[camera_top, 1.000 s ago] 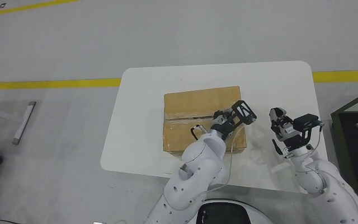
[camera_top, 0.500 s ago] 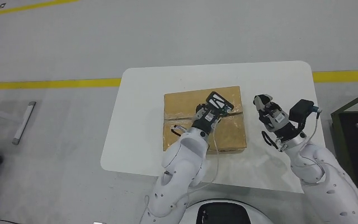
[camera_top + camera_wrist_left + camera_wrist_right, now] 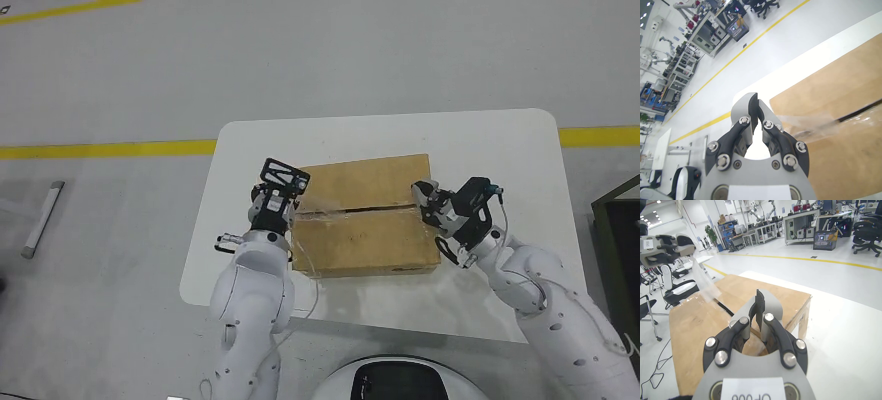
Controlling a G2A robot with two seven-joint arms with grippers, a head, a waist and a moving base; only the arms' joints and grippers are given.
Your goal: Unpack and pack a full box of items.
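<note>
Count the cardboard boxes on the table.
1: a cardboard box centred on the table, between the left gripper, which pinches a peeled tape strip, and the right gripper. None seems hidden.

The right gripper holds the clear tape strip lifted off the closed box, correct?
No, the left gripper holds it. The left wrist view shows the tape running from that gripper to the seam of the closed box.
</note>
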